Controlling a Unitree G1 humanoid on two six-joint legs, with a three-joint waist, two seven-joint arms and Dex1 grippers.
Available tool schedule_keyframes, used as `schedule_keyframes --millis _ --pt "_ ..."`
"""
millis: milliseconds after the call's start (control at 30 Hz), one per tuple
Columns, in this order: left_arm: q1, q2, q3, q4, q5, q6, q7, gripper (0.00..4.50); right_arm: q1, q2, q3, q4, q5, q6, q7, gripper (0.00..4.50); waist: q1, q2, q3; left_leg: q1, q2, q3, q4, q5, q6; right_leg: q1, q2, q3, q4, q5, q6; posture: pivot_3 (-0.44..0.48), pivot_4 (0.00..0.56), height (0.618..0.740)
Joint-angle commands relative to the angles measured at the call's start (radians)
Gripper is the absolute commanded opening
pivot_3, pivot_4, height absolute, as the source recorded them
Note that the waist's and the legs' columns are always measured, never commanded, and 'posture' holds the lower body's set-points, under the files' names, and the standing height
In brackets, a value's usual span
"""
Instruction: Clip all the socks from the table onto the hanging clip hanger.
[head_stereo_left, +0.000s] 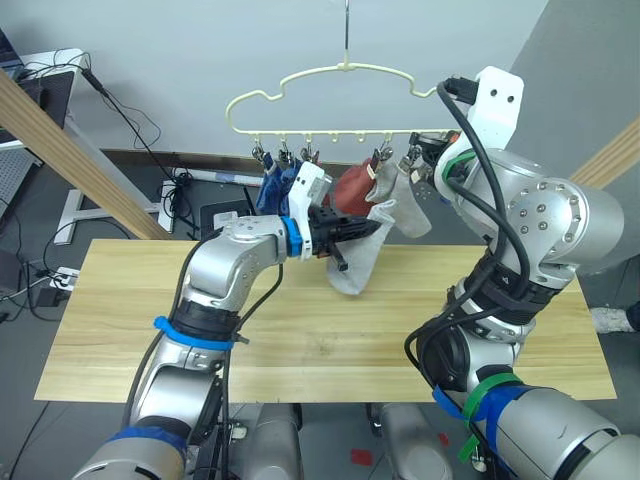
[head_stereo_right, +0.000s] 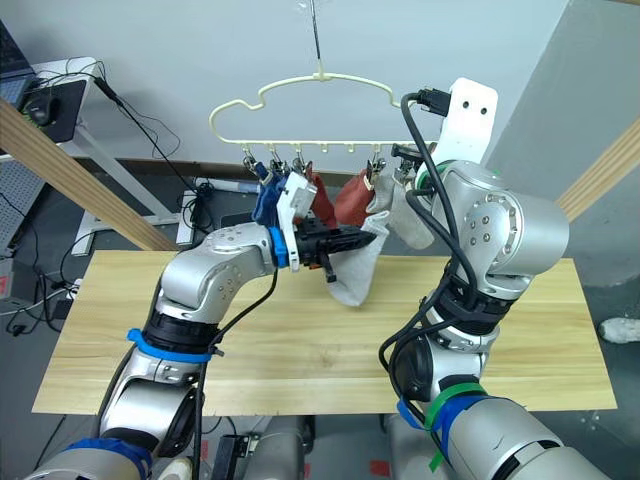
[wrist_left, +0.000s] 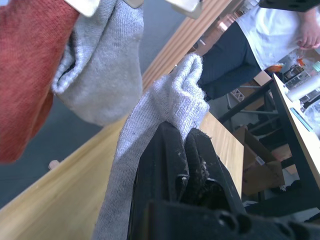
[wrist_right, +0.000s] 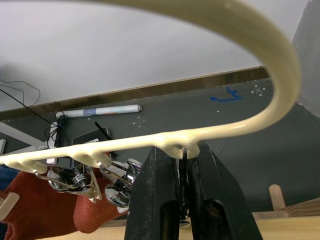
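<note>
The wide pale wood-plank table (head_stereo_left: 150, 330) lies below the thin pale-yellow wavy wire clip hanger (head_stereo_left: 330, 75), which hangs by its metal hook. Blue (head_stereo_left: 272, 188), rust-red (head_stereo_left: 352, 188) and light grey (head_stereo_left: 405, 205) knit socks hang from its clips. The left gripper (head_stereo_left: 368, 230) is closed on a second light grey sock (head_stereo_left: 360, 265), held above the table. The right gripper (wrist_right: 182, 157) is closed around the hanger's last clip.

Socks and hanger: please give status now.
Left gripper shut on grey sock. Right gripper pinching last clip at hanger end. Five socks hang; nothing in the way.
</note>
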Motion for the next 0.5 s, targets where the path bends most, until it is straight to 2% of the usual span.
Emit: schedule_keyframes --millis 33,500 --pt "-0.030 -0.030 -0.010 0.029 0.027 -0.062 0.002 0.03 -0.028 0.016 0.002 -0.037 -0.010 -0.008 -0.007 0.00 -0.001 0.000 0.000 0.000 0.000 0.000 0.000 0.000 0.000 0.000 0.000 0.000 0.000 0.000 0.000 -0.099 0.340 0.740" --pt "-0.118 -0.120 -0.005 0.164 0.081 -0.148 0.006 0.03 -0.026 0.034 0.002 -0.047 -0.015 -0.008 -0.019 0.00 -0.001 0.000 0.000 -0.001 0.000 0.000 0.000 0.000 0.000 0.000 0.000 0.000 -0.001 0.000 0.000 -0.116 0.333 0.740"
